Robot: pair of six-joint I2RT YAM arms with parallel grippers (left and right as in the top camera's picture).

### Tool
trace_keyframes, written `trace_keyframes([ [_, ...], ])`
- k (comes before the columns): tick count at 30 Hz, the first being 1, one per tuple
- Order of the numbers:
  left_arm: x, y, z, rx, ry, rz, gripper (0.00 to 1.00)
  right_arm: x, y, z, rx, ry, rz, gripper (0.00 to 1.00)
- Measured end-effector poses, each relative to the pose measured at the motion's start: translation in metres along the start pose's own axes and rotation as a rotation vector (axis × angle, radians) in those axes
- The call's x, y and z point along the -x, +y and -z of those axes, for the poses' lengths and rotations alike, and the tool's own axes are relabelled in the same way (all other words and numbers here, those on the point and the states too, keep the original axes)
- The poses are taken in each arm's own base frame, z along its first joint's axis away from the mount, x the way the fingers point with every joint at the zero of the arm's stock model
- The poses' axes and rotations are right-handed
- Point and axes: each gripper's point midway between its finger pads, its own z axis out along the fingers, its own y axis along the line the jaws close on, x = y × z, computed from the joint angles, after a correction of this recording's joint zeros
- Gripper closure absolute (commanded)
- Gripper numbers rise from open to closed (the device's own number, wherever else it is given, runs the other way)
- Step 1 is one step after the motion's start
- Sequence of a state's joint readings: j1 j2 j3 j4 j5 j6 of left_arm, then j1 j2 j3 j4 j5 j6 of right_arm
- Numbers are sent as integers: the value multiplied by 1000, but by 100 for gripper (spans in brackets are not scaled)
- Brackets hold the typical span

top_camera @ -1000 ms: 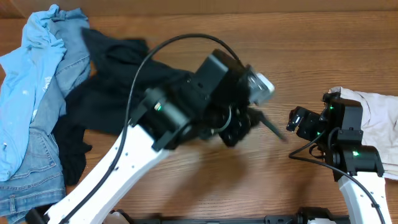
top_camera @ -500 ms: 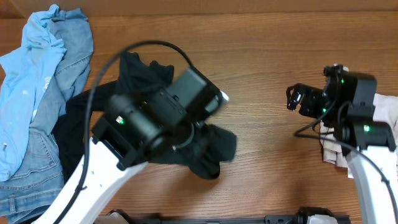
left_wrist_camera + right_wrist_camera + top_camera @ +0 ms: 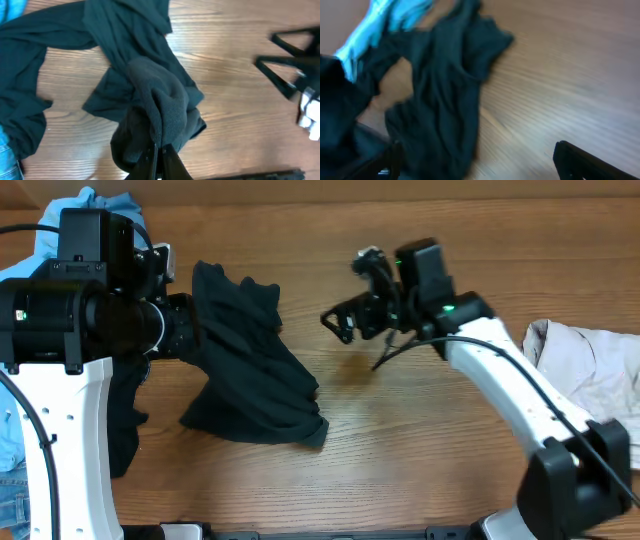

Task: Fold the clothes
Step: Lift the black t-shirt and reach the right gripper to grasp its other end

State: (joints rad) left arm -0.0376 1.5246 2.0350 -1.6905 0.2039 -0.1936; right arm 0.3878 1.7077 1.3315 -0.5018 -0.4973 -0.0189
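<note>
Left hand (image 3: 159, 151) swung left, one black garment (image 3: 255, 380) clamped

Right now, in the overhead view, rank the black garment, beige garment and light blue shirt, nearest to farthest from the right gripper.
1. black garment, just left of the right gripper.
2. beige garment, far right.
3. light blue shirt, top-left corner.

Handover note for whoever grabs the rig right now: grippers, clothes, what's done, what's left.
Left gripper: shut on a bunch of the black garment, which lies rumpled mid-table.
Right gripper: open, empty, over bare wood to the right of it.
Blue clothes: heaped far left, mostly hidden by the left arm.
Beige garment: crumpled far right.
Done: nothing looks folded.
Left: spread and fold the black one, then the others.
</note>
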Motion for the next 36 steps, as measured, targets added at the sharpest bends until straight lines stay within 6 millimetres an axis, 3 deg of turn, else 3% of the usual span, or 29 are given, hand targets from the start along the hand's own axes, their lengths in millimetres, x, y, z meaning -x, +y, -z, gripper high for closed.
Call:
trace_keyframes([
  [1,0,0,0,-2,1,-8,96,7,6,-15,20,-26,25,0],
  [7,0,0,0,-1,1,-13,96,0,27,-97,105,-58,123,0],
  [18,0,0,0,-1,1,-14,96,-8,39,-158,167,-145,213,0],
  [20,0,0,0,-1,1,-14,96,-15,39,-170,175,-144,220,7],
  [23,0,0,0,-1,1,-13,96,-22,35,-183,179,-148,221,37],
  [24,0,0,0,-1,1,-14,96,-25,33,-189,177,-144,218,63],
  [25,0,0,0,-1,1,-14,96,-28,32,-192,177,-139,211,76],
  [27,0,0,0,-1,0,-14,96,-32,34,-197,184,-136,202,87],
  [29,0,0,0,-1,0,-14,96,-30,38,-198,192,-145,188,96],
  [32,0,0,0,-1,1,-14,96,-36,33,-198,184,-113,147,96],
  [34,0,0,0,-1,1,-14,96,-42,16,-195,156,-72,93,96],
  [36,2,2,0,14,-8,-15,96,-37,-20,-166,75,-24,0,96],
])
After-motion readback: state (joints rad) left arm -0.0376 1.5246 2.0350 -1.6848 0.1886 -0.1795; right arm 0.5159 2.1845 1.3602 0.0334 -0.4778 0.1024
